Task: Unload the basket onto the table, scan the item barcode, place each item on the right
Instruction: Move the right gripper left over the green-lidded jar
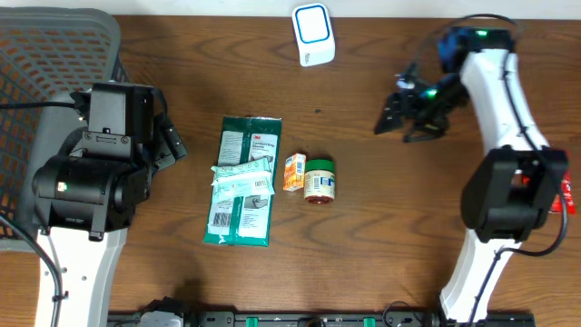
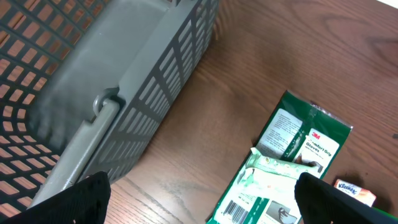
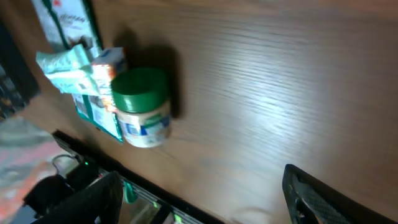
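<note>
I see a dark wood-grain bench (image 1: 381, 236) with a grey plastic mesh basket (image 1: 36, 54) at its far left corner and a white-and-blue barcode scanner (image 1: 313, 34) upright at the far edge. Mid-bench lies a flat green glove pack (image 1: 254, 136) with a pale green packet (image 1: 243, 177) across it. Just right of it a small orange box (image 1: 294, 172) touches a green-lidded jar (image 1: 320, 179). My left gripper (image 1: 171, 143) sits beside the basket, fingers spread wide and empty. My right gripper (image 1: 399, 116), toward the far right, is also spread and empty, well apart from the jar.
</note>
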